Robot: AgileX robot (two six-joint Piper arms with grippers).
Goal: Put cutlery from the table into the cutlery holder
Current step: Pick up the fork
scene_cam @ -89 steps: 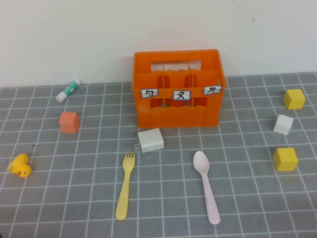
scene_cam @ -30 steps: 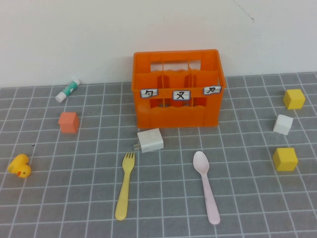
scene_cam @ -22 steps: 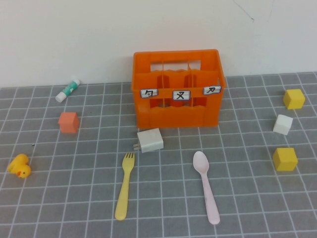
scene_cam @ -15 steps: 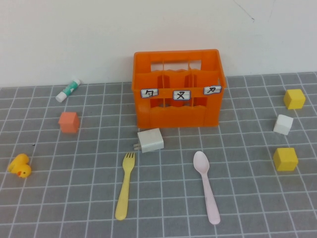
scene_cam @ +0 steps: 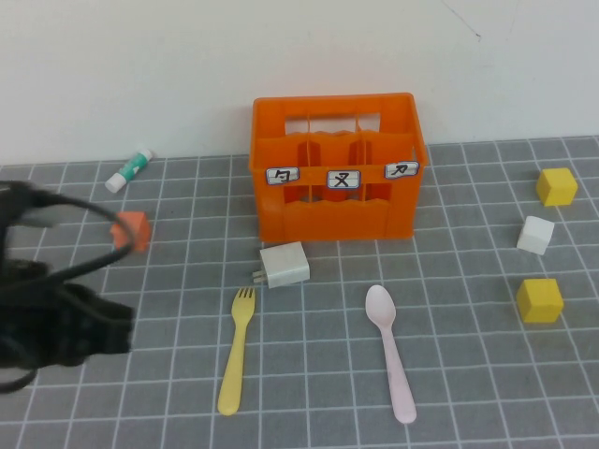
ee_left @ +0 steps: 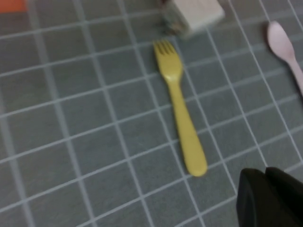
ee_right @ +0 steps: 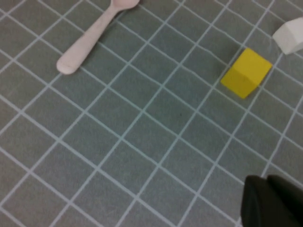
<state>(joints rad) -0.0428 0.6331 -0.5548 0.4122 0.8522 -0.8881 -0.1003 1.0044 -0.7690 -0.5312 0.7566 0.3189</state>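
The orange cutlery holder [scene_cam: 334, 166] stands upright at the table's [scene_cam: 468, 374] far edge, mid-width, its three labels facing forward. A yellow fork [scene_cam: 235, 350] lies flat toward the near edge, tines pointing at the holder. The pale pink spoon [scene_cam: 390, 351] lies flat to its right, bowl likewise.

the left arm [scene_cam: 56, 323] reaches in over the worktop's left side (blurred); its left end effector [ee_left: 272, 198] and the right end effector [ee_right: 274, 201] show only as dark edges.

Even, soft light; shadows are faint. The left arm [scene_cam: 56, 318] is motion-blurred. Both wrist views look slightly soft.
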